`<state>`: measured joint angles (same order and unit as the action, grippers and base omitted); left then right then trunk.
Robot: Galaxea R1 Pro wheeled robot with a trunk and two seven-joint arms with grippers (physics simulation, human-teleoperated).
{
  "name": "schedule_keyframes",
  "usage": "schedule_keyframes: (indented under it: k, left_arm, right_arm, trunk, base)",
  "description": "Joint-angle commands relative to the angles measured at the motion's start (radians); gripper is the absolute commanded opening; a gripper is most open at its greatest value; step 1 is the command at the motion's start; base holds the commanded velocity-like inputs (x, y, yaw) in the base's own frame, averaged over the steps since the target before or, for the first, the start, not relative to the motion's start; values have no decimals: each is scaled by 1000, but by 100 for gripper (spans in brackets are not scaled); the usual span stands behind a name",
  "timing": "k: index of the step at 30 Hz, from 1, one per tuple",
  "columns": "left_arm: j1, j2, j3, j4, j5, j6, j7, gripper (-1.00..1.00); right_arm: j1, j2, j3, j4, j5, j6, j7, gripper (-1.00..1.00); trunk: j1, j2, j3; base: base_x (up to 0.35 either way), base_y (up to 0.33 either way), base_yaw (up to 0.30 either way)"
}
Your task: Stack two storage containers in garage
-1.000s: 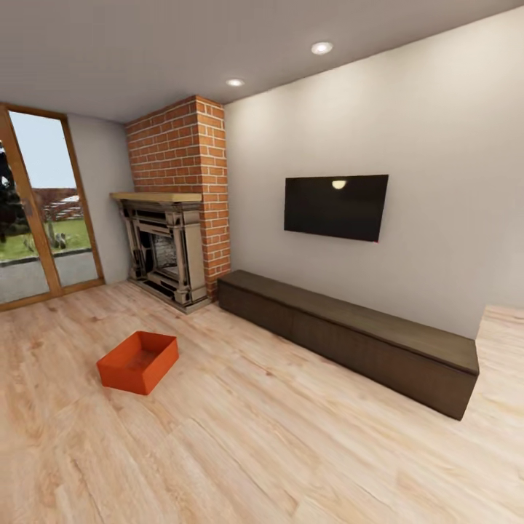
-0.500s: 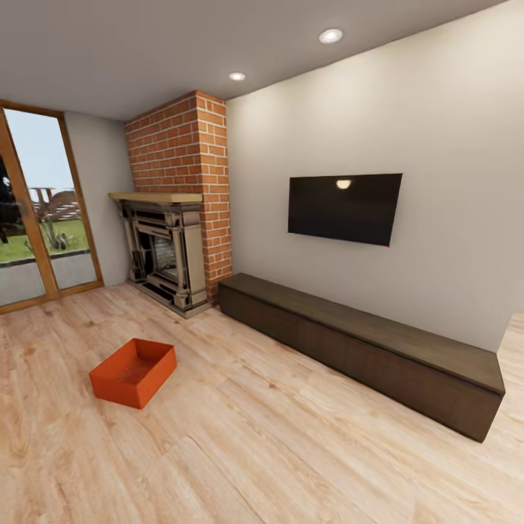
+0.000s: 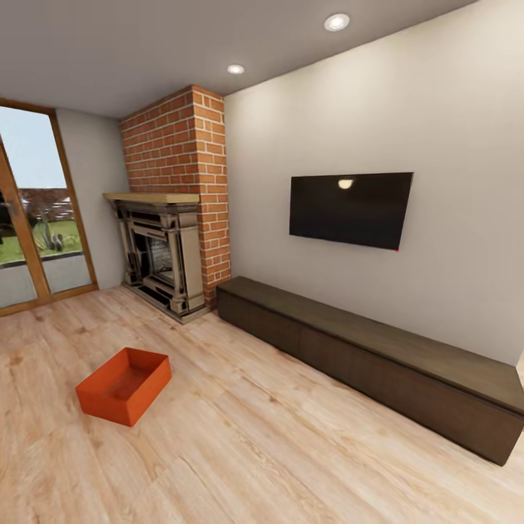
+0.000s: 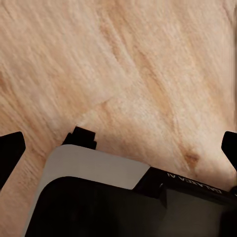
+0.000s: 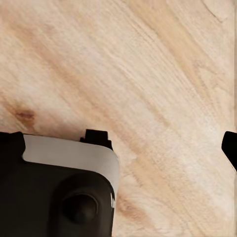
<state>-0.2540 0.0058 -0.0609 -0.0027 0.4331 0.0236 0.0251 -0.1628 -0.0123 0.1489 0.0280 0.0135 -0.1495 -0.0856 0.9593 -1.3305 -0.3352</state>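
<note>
One orange-red open-topped storage container (image 3: 124, 384) lies empty on the light wood plank floor (image 3: 262, 444) of the living room, at the lower left of the head view, in front of the fireplace. My left gripper (image 4: 118, 148) is open, its dark fingertips (image 4: 10, 150) wide apart over bare planks with nothing between them. My right gripper (image 5: 118, 145) also hangs over the wood floor and looks open, with one dark fingertip (image 5: 230, 148) at the picture's edge. Both grippers are far from the container.
A brick-and-stone fireplace (image 3: 169, 255) stands in the far corner beside wood-framed glass doors (image 3: 36, 218). A long, low dark cabinet (image 3: 371, 356) runs along the white wall under a wall-mounted TV (image 3: 351, 209). My own grey and black body (image 4: 98, 197) shows under the grippers.
The whole head view has shifted, so the camera has moved: container, fireplace and doors sit further left, and the cabinet looks larger. Nothing in the room has itself moved.
</note>
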Motion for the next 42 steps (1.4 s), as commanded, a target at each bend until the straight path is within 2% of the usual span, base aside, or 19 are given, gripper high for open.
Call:
schedule_keyframes:
  k: [1,14,16,17,18,22,42]
  left_arm:
    - [-1,0,-7,-1,7,2,2,100]
    - [-1,0,-7,-2,6,2,2,100]
    - [-1,0,-7,-2,6,2,2,100]
    - [-1,0,-7,-2,6,2,2,100]
    - [-1,0,-7,-2,6,2,2,100]
    - [-1,0,-7,-2,6,2,2,100]
    - [-1,0,-7,-2,15,0,2,100]
  right_arm:
    - [-1,0,7,3,2,-4,-5,100]
    - [-1,0,9,3,2,-2,-12,100]
    - [-1,1,29,3,1,-2,-13,100]
    - [-1,1,62,3,1,-2,-14,100]
    - [-1,1,77,3,1,-3,-15,100]
    - [-1,1,100,3,0,-5,-14,100]
    - [-1,10,99,4,-8,-8,-15,100]
  trunk:
    - [1,-1,-1]
    - [1,-1,-1]
    - [1,-1,-1]
    - [1,-1,-1]
    - [1,-1,-1]
    - [1,-1,-1]
    - [1,-1,-1]
  base:
    - [323,0,0]
    - [323,0,0]
    - [323,0,0]
    - [323,0,0]
    - [323,0,0]
    - [323,0,0]
    - [323,0,19]
